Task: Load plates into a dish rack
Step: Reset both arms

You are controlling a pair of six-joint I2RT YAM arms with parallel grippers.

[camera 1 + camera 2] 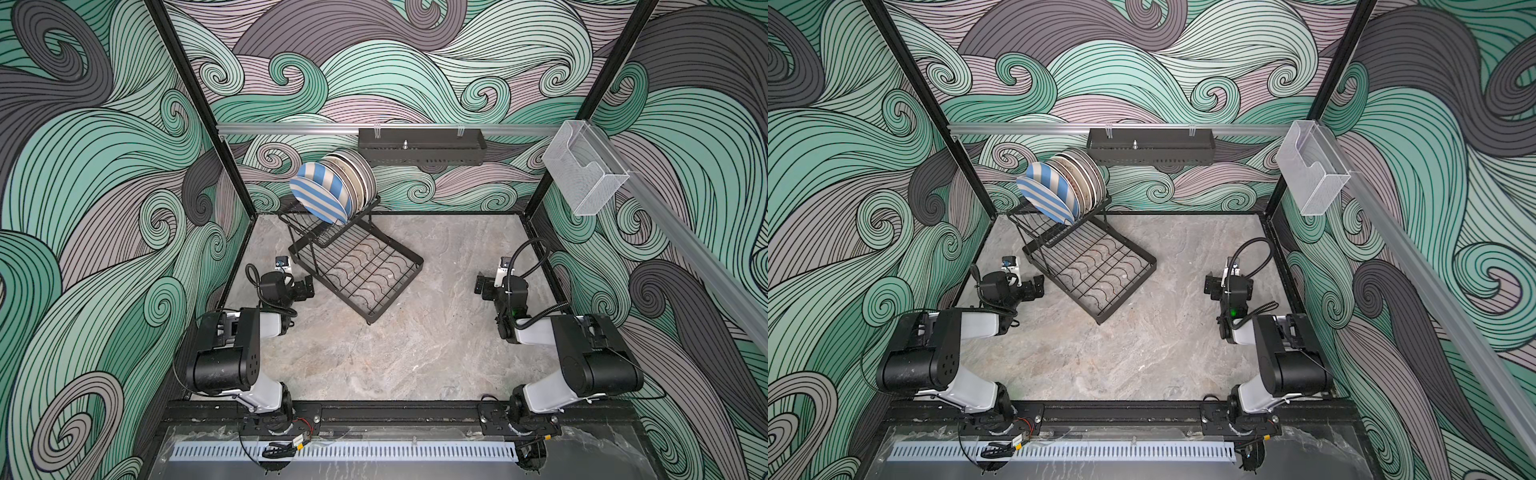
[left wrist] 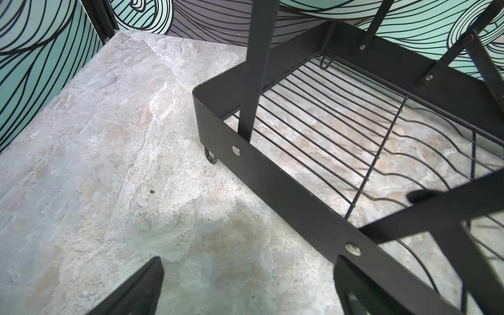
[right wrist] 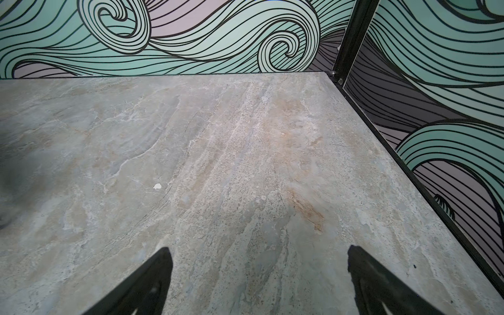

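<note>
**Overhead and wrist views of the two-armed cell.** The dish rack (image 1: 357, 270), a black two-tier wire frame, is set diagonally on the far left part of the marbled grey surface (image 1: 415, 357). The plates (image 1: 332, 189) are stood on edge, tilted, in a close row in the slots of the raised upper shelf. Two blue-and-cream striped plates are placed at the end of the row nearer the left wall, and cream and white plates are packed behind them. The exact number cannot be made out.

The left end effector (image 2: 245, 286) is shown with its jaws spread wide, and only bare surface is seen between them. It is held low, just beside the near left side of the rack's base. In the left wrist view the flat rim of the base is seen running close past one finger (image 2: 347, 281); whether they touch cannot be determined.

The right end effector (image 3: 259, 278) is held over the right part of the surface, well apart from the rack. Its jaws are likewise wide apart, with nothing between them.

A black perforated tray (image 1: 422, 146) is hung on the rail of the back wall. A silvery-white mesh box (image 1: 584, 172) is fixed to the rail on the right.
</note>
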